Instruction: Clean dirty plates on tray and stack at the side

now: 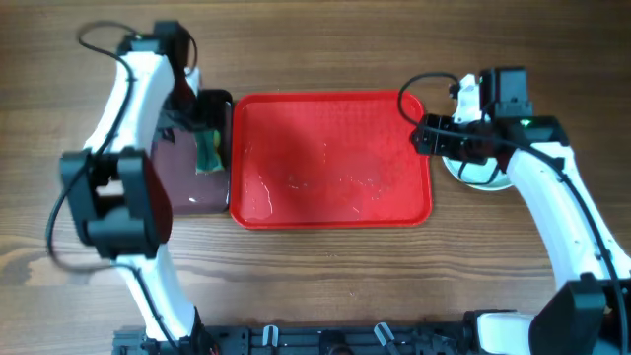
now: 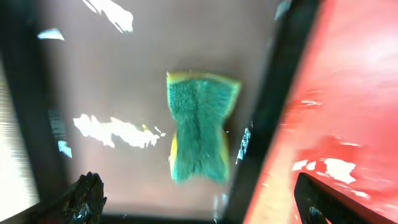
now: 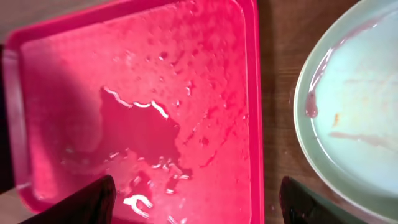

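The red tray lies mid-table, wet and with no plates on it; it also shows in the right wrist view and the left wrist view. A pale turquoise plate with a red-brown smear lies on the table right of the tray; in the overhead view the plates sit under my right arm, and how many are stacked cannot be told. My right gripper is open and empty over the tray's right edge. My left gripper is open and empty above a green sponge.
A dark brown-black tray lies left of the red tray, touching it, with the green-and-yellow sponge lying in it. Water puddles sit on the red tray. A black rail runs along the table's front edge.
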